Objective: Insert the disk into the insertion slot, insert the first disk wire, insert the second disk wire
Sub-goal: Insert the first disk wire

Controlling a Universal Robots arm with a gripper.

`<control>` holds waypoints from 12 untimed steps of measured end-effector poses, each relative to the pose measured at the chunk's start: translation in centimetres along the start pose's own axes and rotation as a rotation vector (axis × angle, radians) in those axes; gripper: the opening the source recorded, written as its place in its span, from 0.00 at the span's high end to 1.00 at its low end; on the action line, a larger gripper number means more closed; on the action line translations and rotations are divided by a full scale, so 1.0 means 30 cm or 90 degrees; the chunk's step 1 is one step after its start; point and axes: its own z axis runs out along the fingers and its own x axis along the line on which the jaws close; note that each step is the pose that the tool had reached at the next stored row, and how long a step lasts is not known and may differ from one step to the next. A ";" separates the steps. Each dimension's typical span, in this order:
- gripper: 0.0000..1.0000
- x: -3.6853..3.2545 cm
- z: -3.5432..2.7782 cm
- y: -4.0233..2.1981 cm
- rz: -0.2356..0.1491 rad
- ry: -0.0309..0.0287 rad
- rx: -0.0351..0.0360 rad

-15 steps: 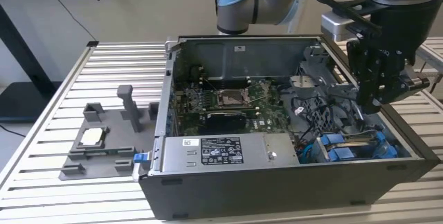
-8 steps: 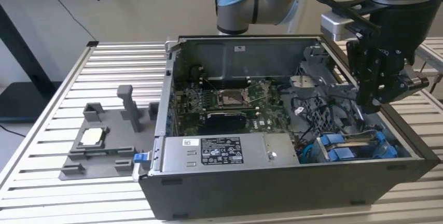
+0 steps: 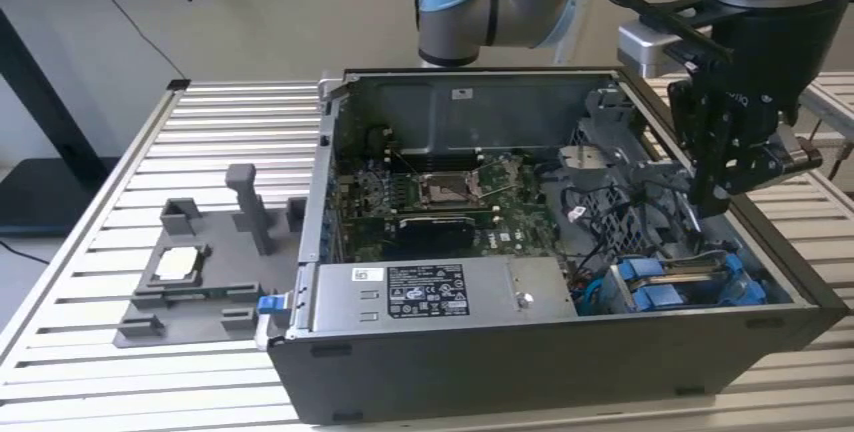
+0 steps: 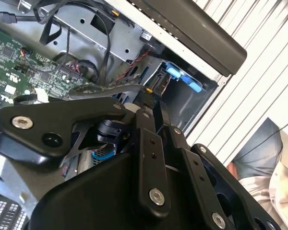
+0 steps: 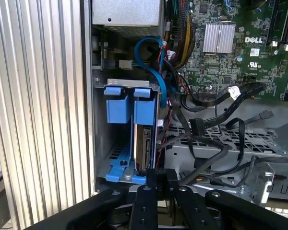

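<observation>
The disk stands edge-on inside the insertion slot, with the blue bracket tabs over it. In the exterior view the disk sits in the insertion slot at the case's near right corner. My gripper hangs above that slot with its fingers together. In the second wrist view the gripper pinches a black plug on the end of a flat grey disk wire. In the first wrist view the gripper sits just off the disk's end. Other loose black wires lie beside the slot.
The open case stands on a slatted table. A silver power-supply box and the motherboard fill its middle. A grey fixture sits at the exterior view's left. A blue cable loops above the slot. A person's sleeve is nearby.
</observation>
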 end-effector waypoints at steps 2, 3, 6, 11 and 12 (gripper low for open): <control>0.81 0.001 0.001 -0.002 0.000 0.0000 -0.0030; 0.81 0.003 0.002 -0.006 -0.001 -0.0003 -0.0086; 0.81 0.011 0.007 -0.016 -0.003 -0.0015 -0.0303; 0.81 0.030 0.016 -0.033 -0.006 -0.0033 -0.0655; 0.81 0.035 0.018 -0.036 -0.007 -0.0035 -0.0707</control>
